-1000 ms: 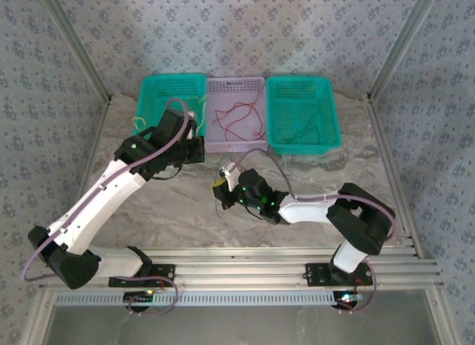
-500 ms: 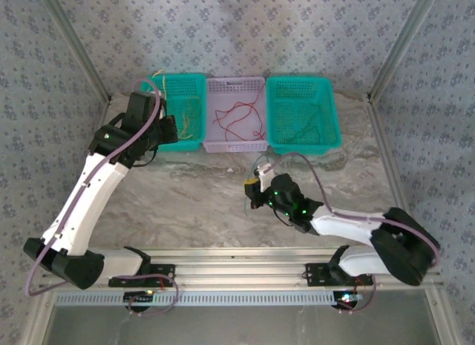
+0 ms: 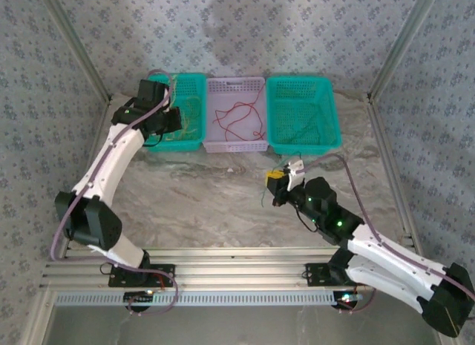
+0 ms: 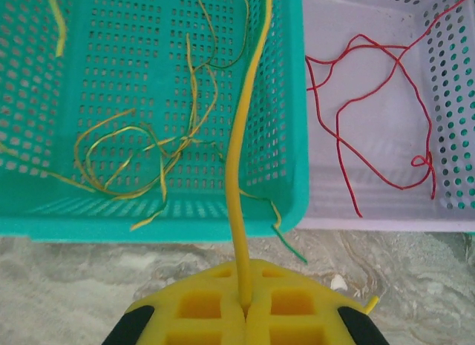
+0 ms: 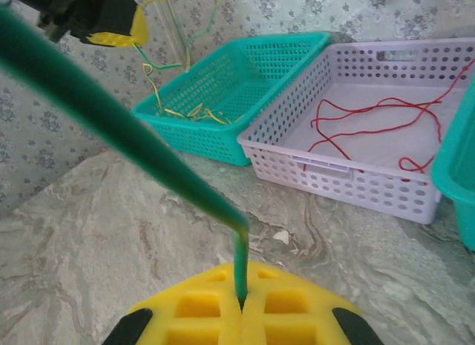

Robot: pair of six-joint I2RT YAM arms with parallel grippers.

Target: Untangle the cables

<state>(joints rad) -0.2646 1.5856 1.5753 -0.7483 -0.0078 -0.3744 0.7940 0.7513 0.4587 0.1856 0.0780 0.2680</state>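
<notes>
We see a grey marbled desk (image 3: 193, 204). Pale floral-patterned walls (image 3: 297, 33) enclose it, with metal posts (image 3: 78, 52) at the corners.

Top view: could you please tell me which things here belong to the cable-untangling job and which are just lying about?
Part of the job:
- yellow cable, pinched in the left gripper
- green cable, pinched in the right gripper
- red cable in the lilac basket
- left teal basket, right teal basket

Just lying about:
- white scrap on the table
- metal rails
</notes>
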